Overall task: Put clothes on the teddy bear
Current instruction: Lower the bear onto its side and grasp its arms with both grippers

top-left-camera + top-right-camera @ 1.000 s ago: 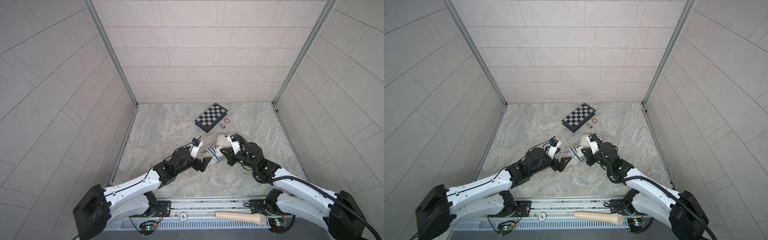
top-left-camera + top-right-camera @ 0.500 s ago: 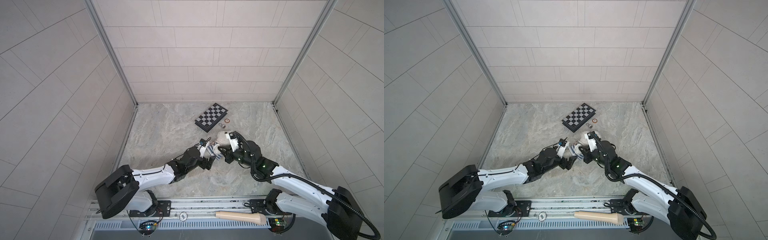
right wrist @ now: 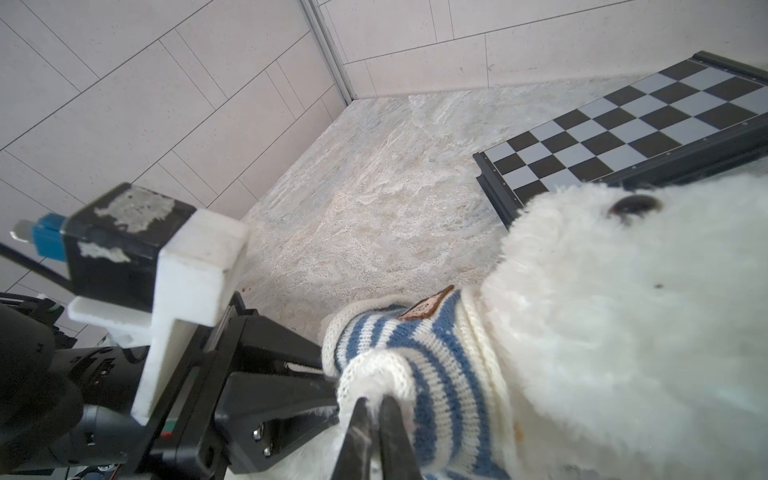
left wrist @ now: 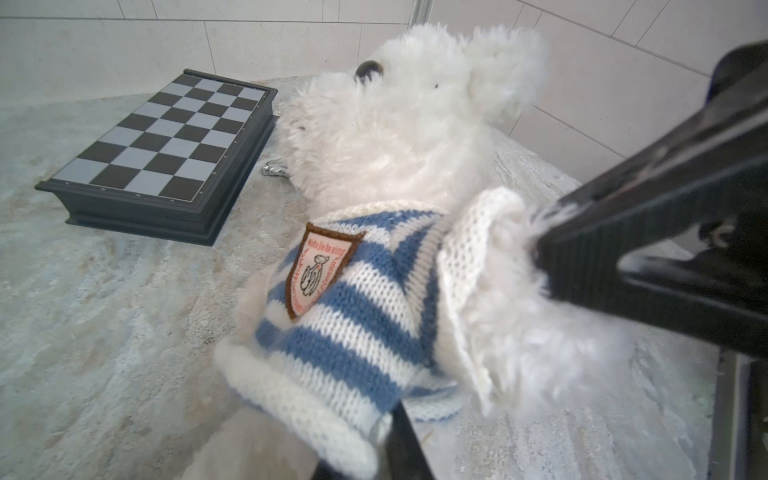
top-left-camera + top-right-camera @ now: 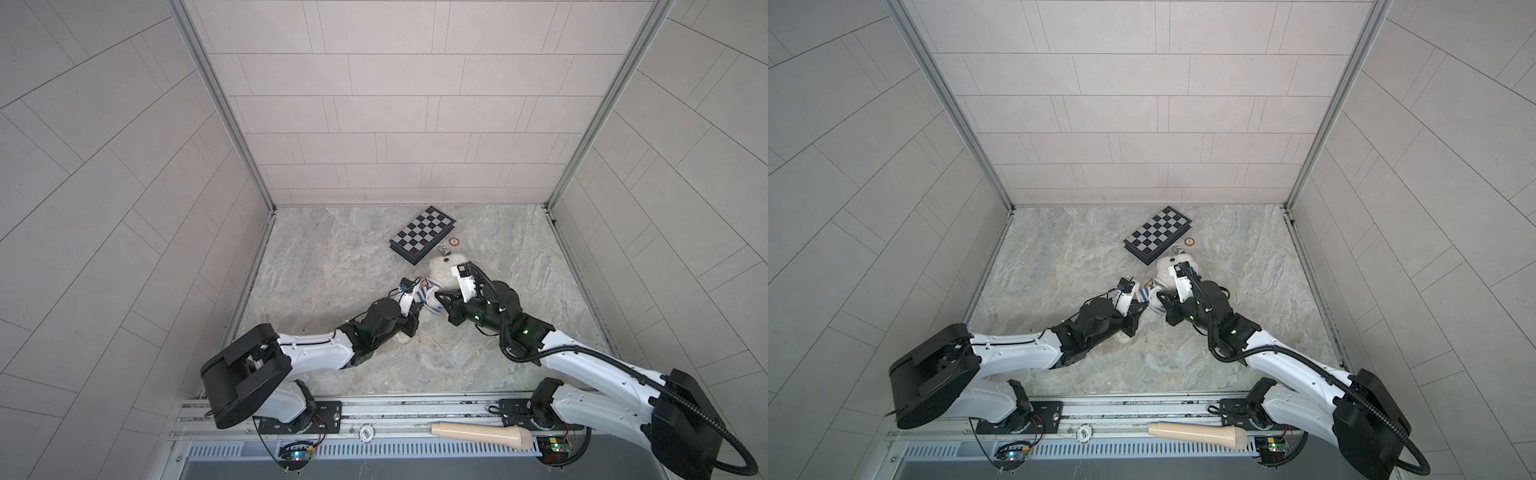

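The teddy bear (image 4: 395, 124) lies on the marble tabletop (image 5: 332, 257) between the two arms. Its head is toward the chessboard (image 5: 422, 232) and nearly touches that board's near corner. It wears a blue-and-white striped sweater (image 4: 353, 324) with a crest badge (image 4: 320, 270) on the chest.

The left gripper (image 3: 328, 372) comes in low from the bear's lower end, its jaws pinched together on the sweater's white hem. The right gripper (image 3: 374, 405) has its fingers narrowed onto the fluffy arm where it comes out of the sleeve cuff. It may be catching a bit of the knit as well, since fur hides the contact.

In both top views the grippers and wrist cameras cover most of the bear's body, leaving only the head (image 5: 1177, 266) and a strip of sweater visible.

A small metal piece (image 5: 443, 249) lies just beside the head, and a brown disc (image 5: 454, 241) lies near the board's edge. A beige handle (image 5: 482, 434) rests on the front rail, well apart from the rest.
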Robot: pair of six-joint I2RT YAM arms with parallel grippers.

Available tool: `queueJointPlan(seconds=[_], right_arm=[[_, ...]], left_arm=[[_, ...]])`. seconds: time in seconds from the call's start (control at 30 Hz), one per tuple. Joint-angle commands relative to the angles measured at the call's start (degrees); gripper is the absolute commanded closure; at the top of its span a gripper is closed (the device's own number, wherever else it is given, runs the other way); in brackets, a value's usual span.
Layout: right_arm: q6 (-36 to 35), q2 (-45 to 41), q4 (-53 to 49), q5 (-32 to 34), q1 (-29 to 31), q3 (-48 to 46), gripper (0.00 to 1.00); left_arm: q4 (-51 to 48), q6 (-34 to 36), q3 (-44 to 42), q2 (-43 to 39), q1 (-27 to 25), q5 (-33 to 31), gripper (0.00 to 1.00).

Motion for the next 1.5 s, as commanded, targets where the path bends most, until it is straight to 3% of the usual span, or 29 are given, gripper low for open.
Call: queueJointPlan(seconds=[0.0,0.27,0.53,0.7,0.87,1.17,1.47], right_arm=[[-1.1,-1.2,2.3,-0.3,0.2,2.2,0.96],[-7.6,-6.8,-2.7,-2.6,-0.1,2.1,0.62],[-12.6,-23.1,-10.1,-0.5,-0.3,-4.0,0.38],[-12.0,-31.8,-10.5,-1.1,-0.3,-6.7,0.34],[-12.7,-35.6,-14.1,9.8,-0.7,-7.1,0.31],[-12.3,-30.6,-10.8,10.9,-1.9,-8.1,0.29],[-11.2,-19.4,-0.7,5.6,-2.8,-10.4,0.29]], left_arm=[[1.7,0.1,-1.5,-3.7,0.5,2.3,1.0],[-0.6,-2.4,-3.3,-12.5,4.2,15.6,1.0],[-2.8,-6.6,-4.5,-20.1,5.9,29.4,1.0],[-4.8,-8.7,-4.6,-24.4,5.9,34.0,1.0],[-8.7,-8.6,-4.4,-27.4,5.9,33.8,1.0],[-4.7,-11.0,-7.8,-28.0,6.0,32.9,1.0],[-4.7,-11.4,-8.1,-27.6,5.9,34.9,1.0]])
